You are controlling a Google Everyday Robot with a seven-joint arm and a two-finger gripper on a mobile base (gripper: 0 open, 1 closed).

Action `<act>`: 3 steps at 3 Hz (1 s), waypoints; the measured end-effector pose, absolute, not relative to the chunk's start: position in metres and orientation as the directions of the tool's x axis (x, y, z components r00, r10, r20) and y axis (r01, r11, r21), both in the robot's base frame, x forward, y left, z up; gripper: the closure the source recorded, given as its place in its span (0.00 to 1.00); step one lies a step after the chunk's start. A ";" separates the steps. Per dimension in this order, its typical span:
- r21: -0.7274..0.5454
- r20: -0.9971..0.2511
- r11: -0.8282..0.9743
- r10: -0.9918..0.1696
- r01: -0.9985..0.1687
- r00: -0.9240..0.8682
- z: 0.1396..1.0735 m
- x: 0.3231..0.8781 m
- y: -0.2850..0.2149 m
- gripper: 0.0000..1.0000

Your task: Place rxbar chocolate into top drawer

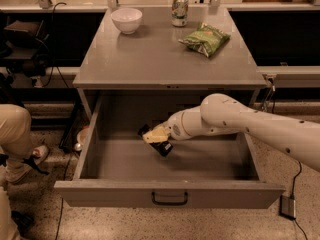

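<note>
The rxbar chocolate, a flat bar in a dark wrapper, is inside the open top drawer, left of the cavity's centre and nearer the back wall than the front panel. It is tilted, one dark end pointing up and left toward the back and the other down and right toward the drawer floor. Whether the lower end touches the floor cannot be told. The gripper crosses the bar at its middle. Its pale fingers are clamped on the wrapper, so both dark ends stick out past them. The bar is therefore held in the claw, not lying loose.

The white arm enters from the right edge, passes over the drawer's right wall and slopes down and left to the gripper. The drawer is pulled well out of the grey table. Its flat front panel carries a small dark handle at the centre.

On the tabletop stand a white bowl at the back left and a drink can at the back centre. A green crinkled chip bag lies to the right of the can and nearer the front, well apart from the bowl.

At the left edge, beside the drawer, a person's leg in tan trousers is partly in view. On the speckled floor at the lower right, a cable runs to a small dark box.
</note>
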State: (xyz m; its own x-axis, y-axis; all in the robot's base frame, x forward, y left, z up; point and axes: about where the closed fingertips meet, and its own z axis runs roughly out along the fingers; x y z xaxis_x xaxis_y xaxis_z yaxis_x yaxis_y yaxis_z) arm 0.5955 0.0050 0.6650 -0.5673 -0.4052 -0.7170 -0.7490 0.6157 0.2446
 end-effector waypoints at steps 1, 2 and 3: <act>0.257 -0.737 0.602 -0.384 -0.756 -0.556 0.658 0.600 0.023 0.82; 0.276 -0.747 0.583 -0.369 -0.764 -0.552 0.653 0.599 0.036 0.59; 0.286 -0.754 0.567 -0.364 -0.772 -0.547 0.653 0.598 0.043 0.36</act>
